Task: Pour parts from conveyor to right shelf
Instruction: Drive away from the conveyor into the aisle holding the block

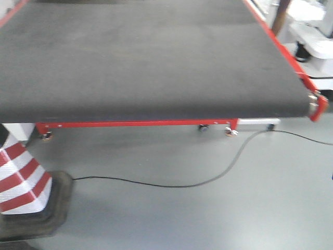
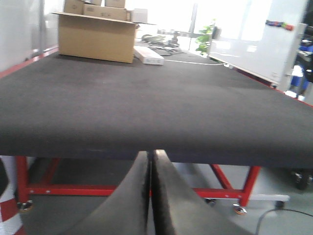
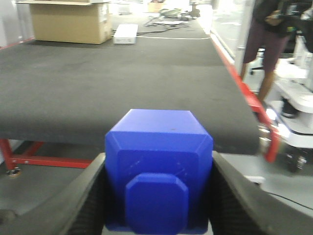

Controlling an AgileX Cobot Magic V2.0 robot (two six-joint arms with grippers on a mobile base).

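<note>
Block (image 3: 159,161), blue, sits clamped between the right gripper's (image 3: 159,205) fingers, knob facing the wrist camera, just short of the conveyor's (image 3: 98,83) near edge. Left gripper (image 2: 151,193) is pressed closed, empty, before that edge. Shelf is out of view.

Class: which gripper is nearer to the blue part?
Right. The right gripper has its jaws closed around the blue part, in front of the end of the conveyor. The left gripper is shut and empty, with no part in its view.
</note>
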